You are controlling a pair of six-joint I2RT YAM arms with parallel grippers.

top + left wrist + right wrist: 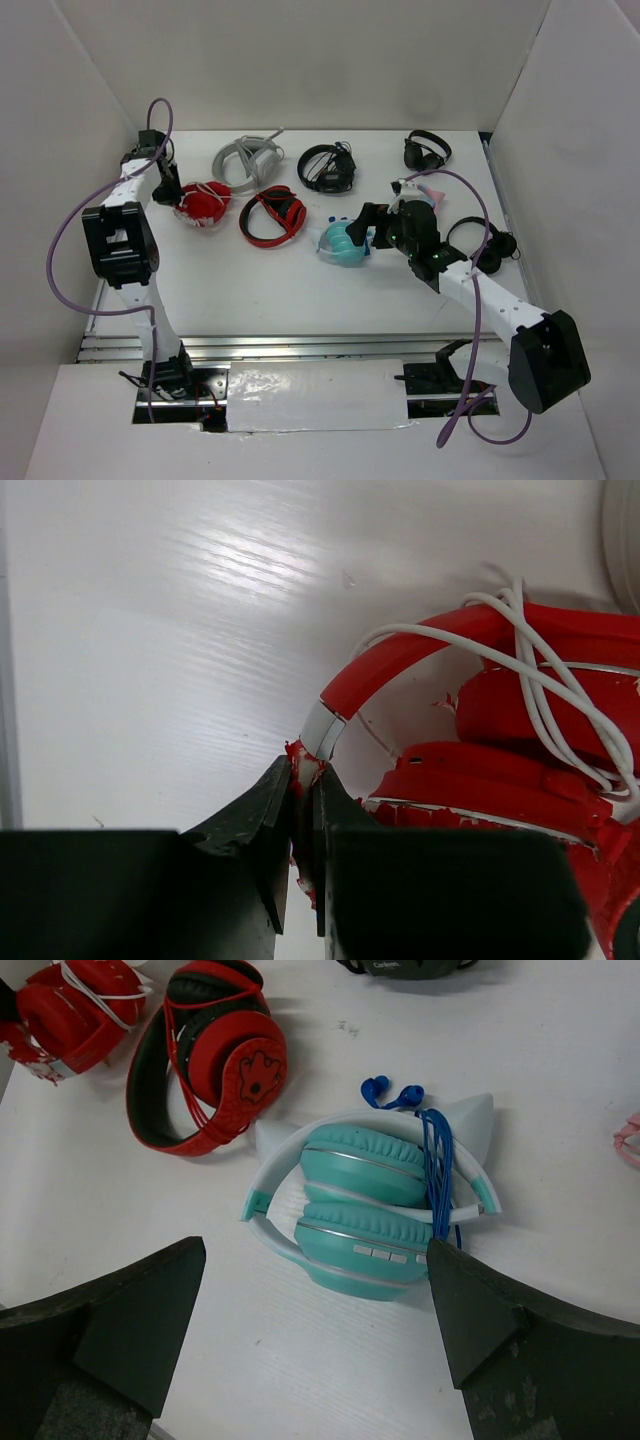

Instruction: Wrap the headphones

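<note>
Mostly white: table [300, 290], 3 enclosing walls [330, 60]; headphones [203, 203] lie back-left.

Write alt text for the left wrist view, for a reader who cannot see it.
The left end effector has its black tips pinched shut on the band end of glossy red headphones held just above a white table. A thin white cable is looped over the band and earcups at the right of the frame.
</note>
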